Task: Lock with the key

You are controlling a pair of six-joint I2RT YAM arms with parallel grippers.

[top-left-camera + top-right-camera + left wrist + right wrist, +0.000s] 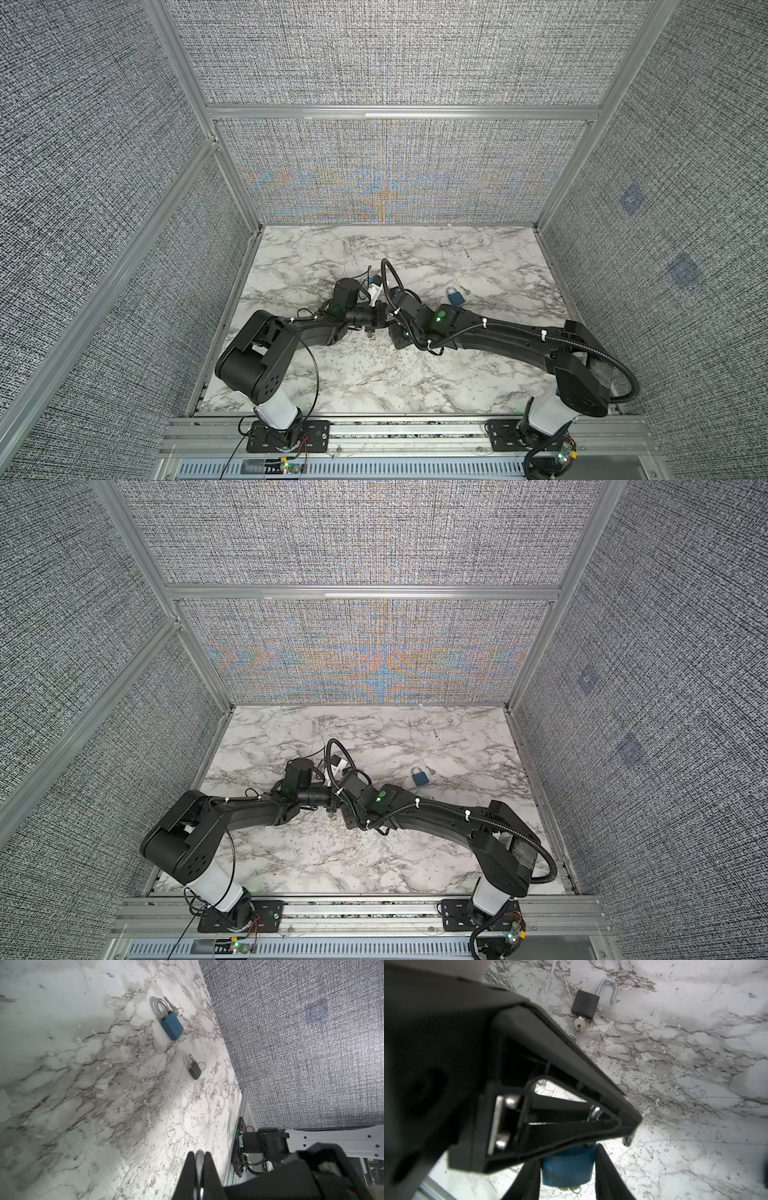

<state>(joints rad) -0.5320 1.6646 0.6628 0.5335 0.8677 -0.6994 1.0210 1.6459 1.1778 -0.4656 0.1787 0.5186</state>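
Both arms stretch inward and meet in the middle, wrist to wrist: left arm [291, 332], right arm [503, 336]. Left gripper [199, 1154] is pinched tight on a metal piece [199, 1164] — right gripper [568, 1153] has its jaws part-spread, clasping a blue padlock [566, 1171].

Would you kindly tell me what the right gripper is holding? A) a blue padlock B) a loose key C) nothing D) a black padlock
A: in the right wrist view a blue padlock sits between the right gripper's fingers, while the left gripper clamps a silver shackle.
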